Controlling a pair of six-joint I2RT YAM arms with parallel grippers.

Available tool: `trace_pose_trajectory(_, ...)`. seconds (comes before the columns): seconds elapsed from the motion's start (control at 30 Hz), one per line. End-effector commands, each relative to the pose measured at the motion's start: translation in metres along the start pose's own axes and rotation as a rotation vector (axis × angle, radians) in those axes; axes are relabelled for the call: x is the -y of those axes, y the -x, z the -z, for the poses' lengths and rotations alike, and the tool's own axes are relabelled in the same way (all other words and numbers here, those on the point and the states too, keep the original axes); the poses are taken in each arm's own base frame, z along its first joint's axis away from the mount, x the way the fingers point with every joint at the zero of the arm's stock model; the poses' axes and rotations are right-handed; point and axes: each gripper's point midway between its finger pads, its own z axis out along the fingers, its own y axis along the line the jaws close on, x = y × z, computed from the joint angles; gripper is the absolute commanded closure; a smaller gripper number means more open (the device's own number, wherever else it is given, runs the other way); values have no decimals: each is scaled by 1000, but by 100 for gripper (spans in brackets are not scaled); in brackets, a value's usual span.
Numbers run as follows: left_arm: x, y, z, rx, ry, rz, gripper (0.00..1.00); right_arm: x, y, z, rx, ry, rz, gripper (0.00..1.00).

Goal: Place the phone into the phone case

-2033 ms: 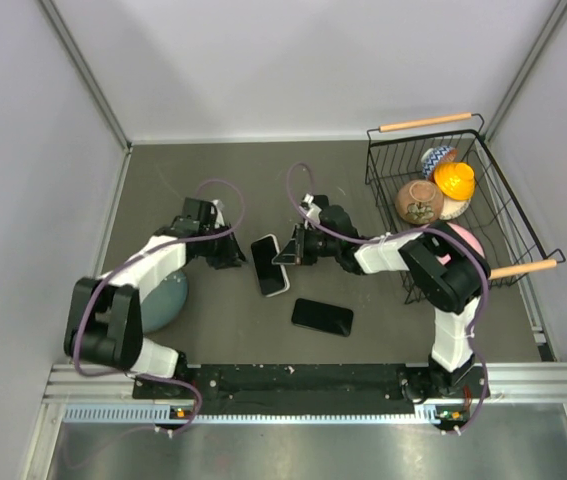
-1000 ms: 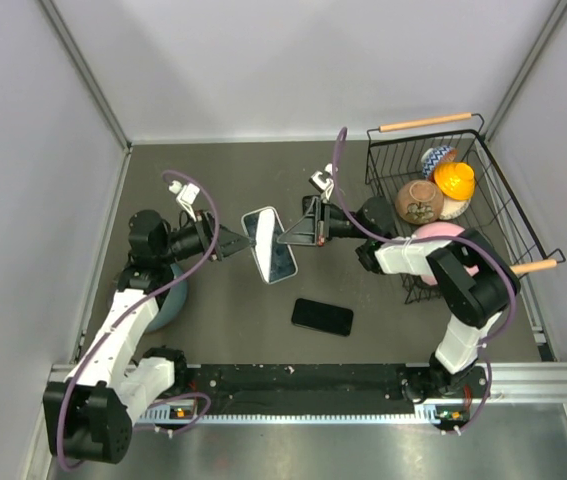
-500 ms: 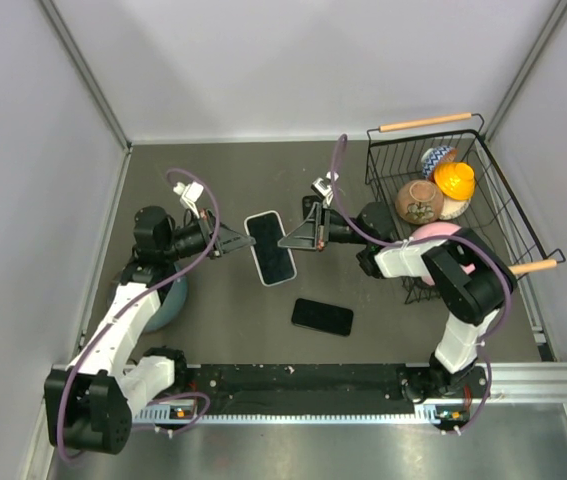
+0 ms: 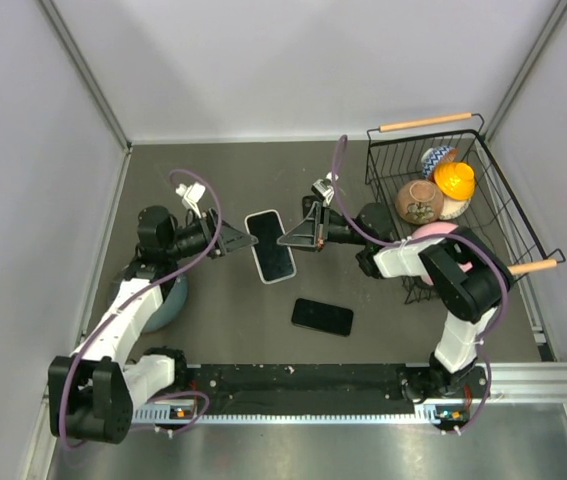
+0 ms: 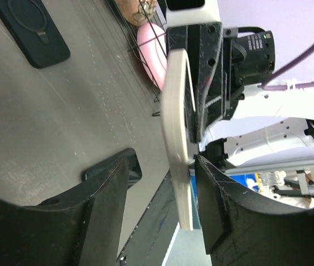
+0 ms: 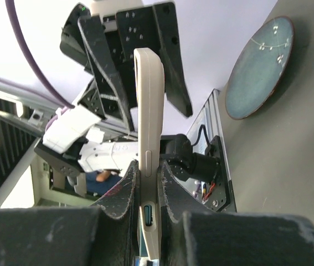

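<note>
Holding the phone [image 4: 270,246] aloft, right hand [image 4: 290,240] pinches its edge while left hand [image 4: 235,243], spread astride the opposite edge, probably readies a steadier grip; phone case [image 4: 322,317] is held up around the phone.

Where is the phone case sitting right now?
In the top view the phone case is in the air near centre, around the raised phone between the two grippers, left of the wire basket.
</note>
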Motion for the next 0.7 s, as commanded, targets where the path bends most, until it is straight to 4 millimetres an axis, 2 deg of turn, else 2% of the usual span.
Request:
trace_pose_trajectory(0.0, 12, -16, 4, -40, -80, -19, 44, -44, 32, 0, 129, 163, 179, 100)
trace_pose_trajectory(0.17, 27, -30, 8, -42, -166, -17, 40, -40, 49, -3, 186, 157, 146, 100)
trace_pose_trajectory(0.2, 27, -35, 7, -47, -171, 26, 40, -41, 51, -4, 193, 162, 147, 100)
trace_pose_trajectory(0.33, 28, -49, -5, -86, -180, 17, 44, -34, 53, -5, 203, 146, 148, 100)
trace_pose_trajectory(0.37, 25, -54, -7, -98, -175, 24, 47, -29, 53, -6, 203, 139, 135, 100)
trace_pose_trajectory(0.47, 19, -53, -11, -93, -156, 31, 79, -21, 55, -4, 214, 123, 125, 100)
trace_pose_trajectory(0.5, 13, -55, -11, -103, -128, 46, 96, -18, 54, -3, 215, 116, 125, 100)
trace_pose_trajectory(0.53, 9, -52, -13, -92, -105, 47, 100, -17, 53, -3, 212, 111, 127, 100)
trace_pose_trajectory(0.67, 3, -49, -14, -82, -58, 45, 100, -7, 49, -2, 199, 67, 139, 100)
